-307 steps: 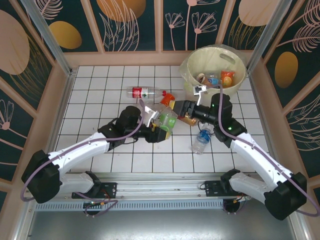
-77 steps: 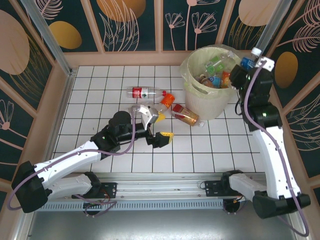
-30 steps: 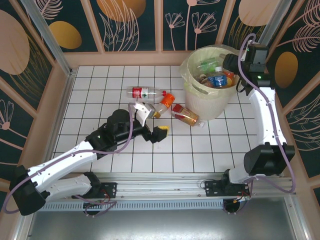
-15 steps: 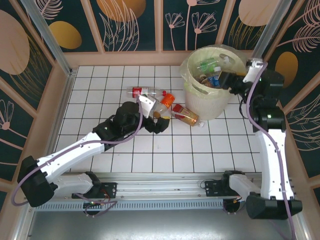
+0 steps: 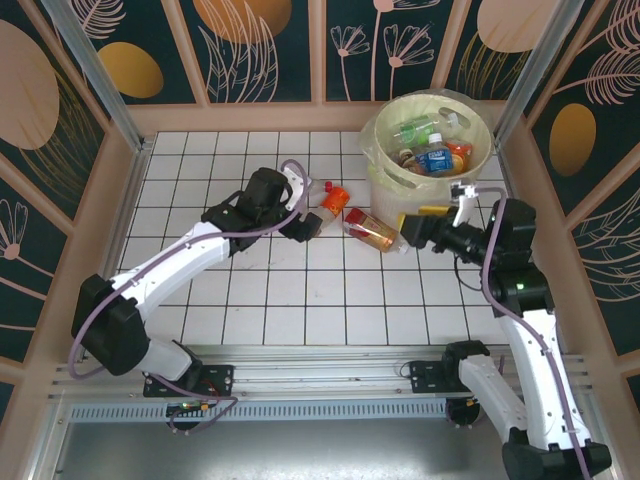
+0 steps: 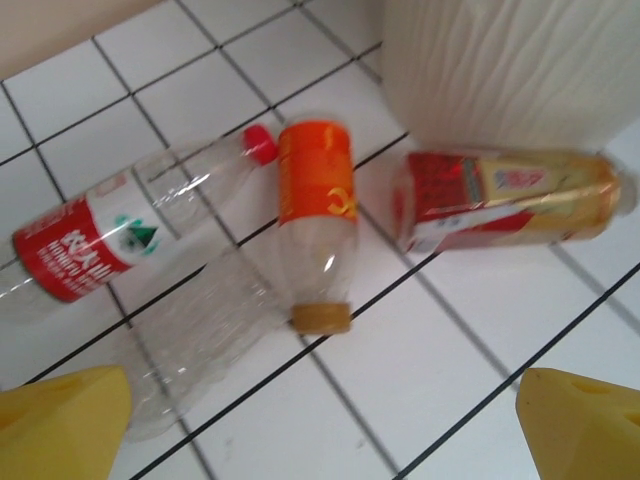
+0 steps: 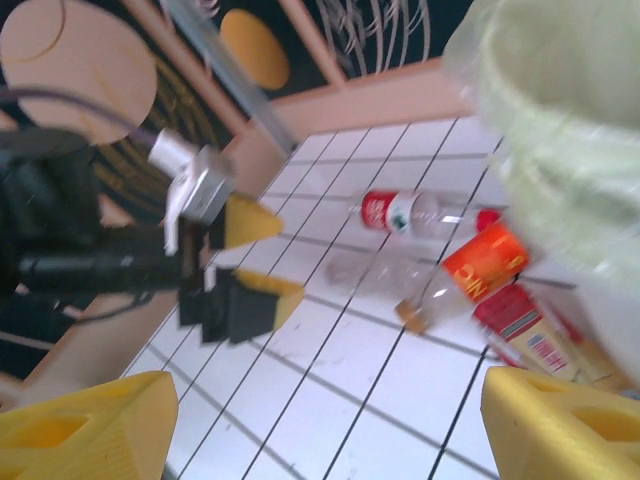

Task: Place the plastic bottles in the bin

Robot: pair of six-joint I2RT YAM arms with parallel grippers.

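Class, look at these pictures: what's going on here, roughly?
Plastic bottles are being put in the bin; several lie in it. Four are on the table beside it: a red-label clear bottle, a crushed clear bottle, an orange-label bottle and an amber bottle. The left gripper hovers open above them, holding nothing. The right gripper, open and empty, is beside the bin.

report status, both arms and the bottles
Left gripper open over bottles lying on tiles. Right gripper open, empty, near bin. Nothing blocking.
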